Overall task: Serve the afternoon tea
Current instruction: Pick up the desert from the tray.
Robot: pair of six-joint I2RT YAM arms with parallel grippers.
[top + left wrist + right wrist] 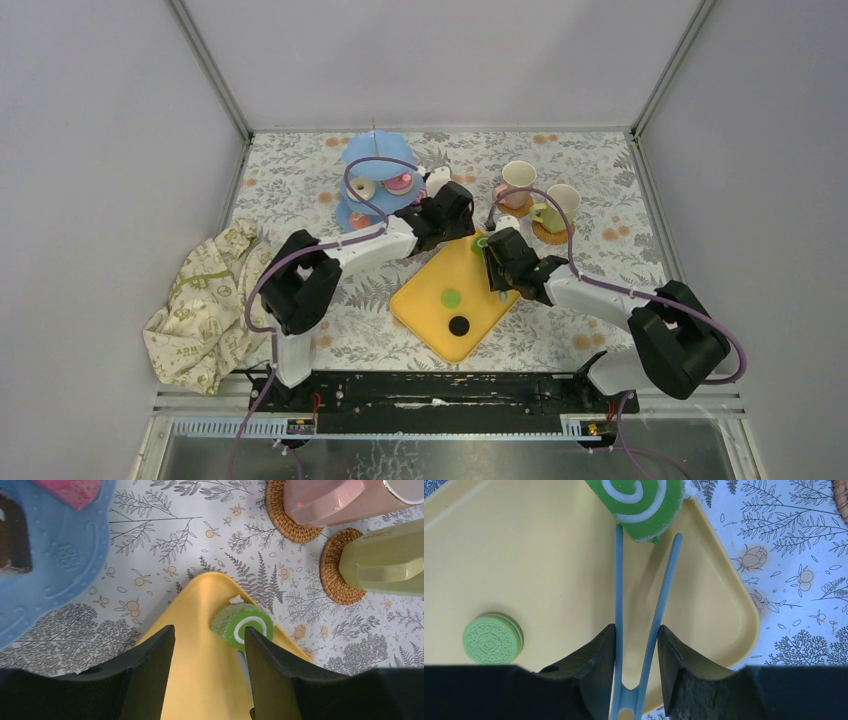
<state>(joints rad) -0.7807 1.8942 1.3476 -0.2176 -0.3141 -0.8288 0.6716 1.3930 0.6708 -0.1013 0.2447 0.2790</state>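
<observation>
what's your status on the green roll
Left pincer open, empty, over yellow tray. Right pincer shut on blue tongs, tips by green roll at tray corner. Left pincer close beside it.

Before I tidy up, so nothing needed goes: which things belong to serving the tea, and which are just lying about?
Job: green swirl roll, green cookie, black cookie, pink mug, pale green mug, blue tiered stand, yellow tray, coasters, blue tongs in the right gripper.
Lying about: beige cloth.

Green roll (641, 502) cut off by top edge in right wrist view; tongs (618, 590) cut off at bottom. Left wrist view: pink mug (330, 500) cut at top, green mug (385, 560) at right, blue stand (65, 555) at left.
</observation>
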